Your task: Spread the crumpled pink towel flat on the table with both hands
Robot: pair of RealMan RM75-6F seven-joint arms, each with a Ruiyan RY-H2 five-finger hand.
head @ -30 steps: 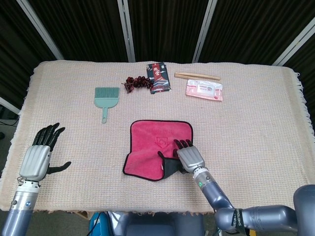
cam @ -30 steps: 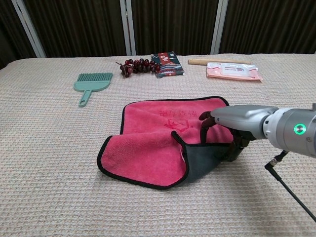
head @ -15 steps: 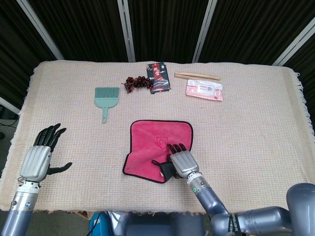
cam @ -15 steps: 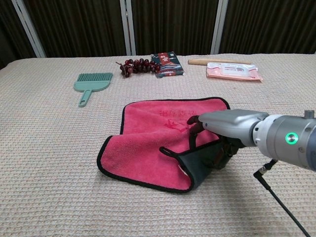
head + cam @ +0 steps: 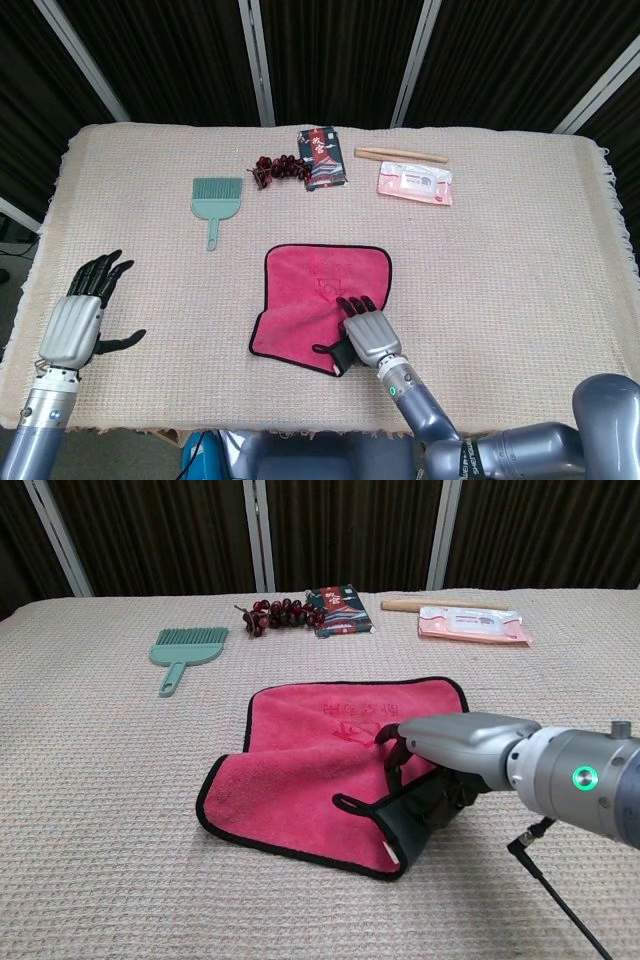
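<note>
The pink towel (image 5: 312, 296) (image 5: 300, 750) with black edging lies at the middle of the table, mostly flat. Its near right corner is folded over, showing a dark underside flap (image 5: 411, 817) (image 5: 334, 352). My right hand (image 5: 368, 333) (image 5: 448, 752) sits over that corner, fingers curled around the raised flap and holding it. My left hand (image 5: 85, 315) rests far to the left of the towel near the table's front edge, fingers spread, holding nothing; the chest view does not show it.
Along the far side lie a green hand brush (image 5: 215, 195) (image 5: 185, 645), a string of dark red beads (image 5: 278, 168) (image 5: 275, 612), a dark packet (image 5: 323, 157), a wooden stick (image 5: 400, 155) and a pink wipes pack (image 5: 415, 184) (image 5: 472, 625).
My right hand has drawn back toward the front edge and slightly left, carrying the dark folded corner with it. The left hand has stayed still.
</note>
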